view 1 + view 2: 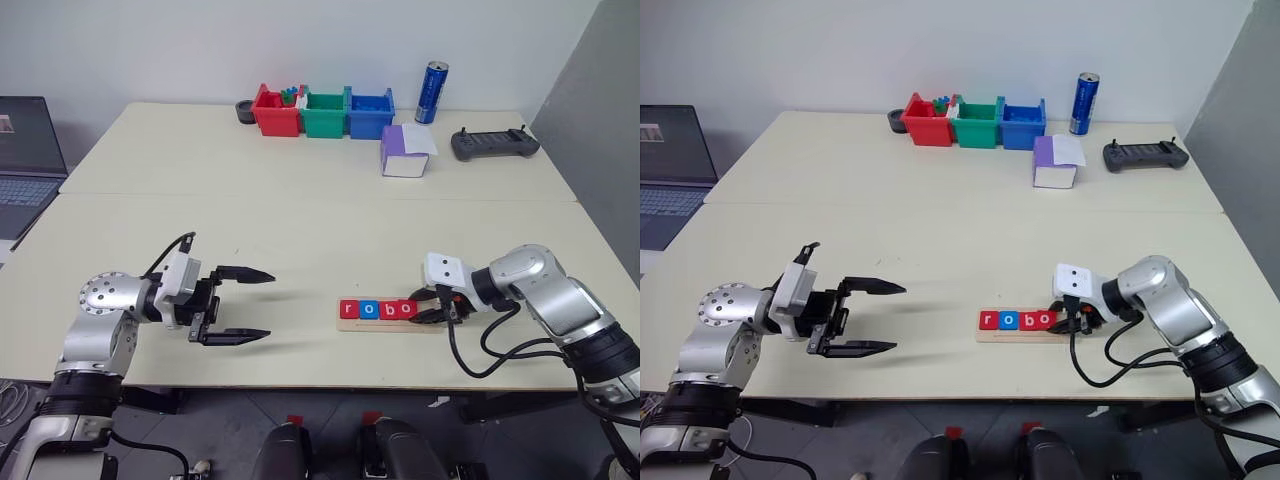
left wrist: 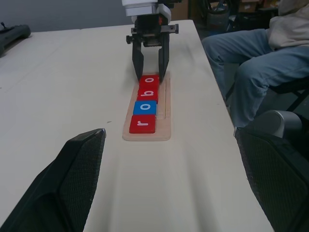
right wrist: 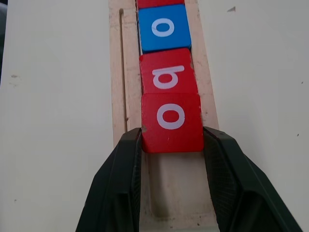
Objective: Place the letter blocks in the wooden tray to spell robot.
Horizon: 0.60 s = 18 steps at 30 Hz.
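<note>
Right tool [image 3: 171,145] clamped on red "o" block [image 3: 171,122].

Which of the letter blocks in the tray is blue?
The first o, second in the row on the wooden tray, between the red r and the red b. The other o, between the right hand's fingers, is red.

Left fingers [image 1: 243,305] spread; right fingers [image 3: 123,159] pinched, angled down
</note>
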{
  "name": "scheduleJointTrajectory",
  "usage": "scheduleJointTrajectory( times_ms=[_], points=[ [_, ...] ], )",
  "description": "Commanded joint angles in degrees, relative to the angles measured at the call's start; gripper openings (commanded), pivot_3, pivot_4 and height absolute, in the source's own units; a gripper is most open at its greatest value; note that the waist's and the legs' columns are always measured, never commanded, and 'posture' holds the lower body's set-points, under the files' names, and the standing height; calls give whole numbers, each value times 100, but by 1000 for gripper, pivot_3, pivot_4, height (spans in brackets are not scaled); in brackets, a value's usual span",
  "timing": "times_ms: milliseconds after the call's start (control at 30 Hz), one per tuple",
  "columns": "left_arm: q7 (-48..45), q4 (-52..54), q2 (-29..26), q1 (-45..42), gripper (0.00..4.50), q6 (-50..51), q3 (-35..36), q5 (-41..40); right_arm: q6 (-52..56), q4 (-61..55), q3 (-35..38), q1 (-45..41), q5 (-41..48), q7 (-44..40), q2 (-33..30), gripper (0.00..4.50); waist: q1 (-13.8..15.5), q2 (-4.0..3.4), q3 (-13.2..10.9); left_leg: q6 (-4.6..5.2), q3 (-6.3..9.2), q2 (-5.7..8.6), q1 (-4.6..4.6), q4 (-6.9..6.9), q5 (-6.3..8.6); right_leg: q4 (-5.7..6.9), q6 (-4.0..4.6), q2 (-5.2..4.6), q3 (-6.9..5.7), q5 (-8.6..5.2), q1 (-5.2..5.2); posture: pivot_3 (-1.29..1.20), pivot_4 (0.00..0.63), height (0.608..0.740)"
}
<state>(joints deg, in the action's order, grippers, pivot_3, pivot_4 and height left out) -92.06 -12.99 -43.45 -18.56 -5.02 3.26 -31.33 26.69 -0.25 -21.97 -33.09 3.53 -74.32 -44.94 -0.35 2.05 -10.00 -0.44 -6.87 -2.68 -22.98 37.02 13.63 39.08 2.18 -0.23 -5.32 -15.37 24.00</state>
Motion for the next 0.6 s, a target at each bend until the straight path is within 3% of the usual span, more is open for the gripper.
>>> scheduleJointTrajectory(
  times_ms=[33,600],
  points=[
    [-25,183,-102,48,4500,29,185,-40,-121,-29,115,-152,-6,-112,-110,1448,0,0,0,0,0,0,0,0,0,0,0,0,0,0,0,0,150,740],
    [-33,168,-98,58,4500,27,212,10,-168,64,-39,-181,-233,-56,62,1448,0,0,0,0,0,0,0,0,0,0,0,0,1,0,0,0,150,740]
  ],
)
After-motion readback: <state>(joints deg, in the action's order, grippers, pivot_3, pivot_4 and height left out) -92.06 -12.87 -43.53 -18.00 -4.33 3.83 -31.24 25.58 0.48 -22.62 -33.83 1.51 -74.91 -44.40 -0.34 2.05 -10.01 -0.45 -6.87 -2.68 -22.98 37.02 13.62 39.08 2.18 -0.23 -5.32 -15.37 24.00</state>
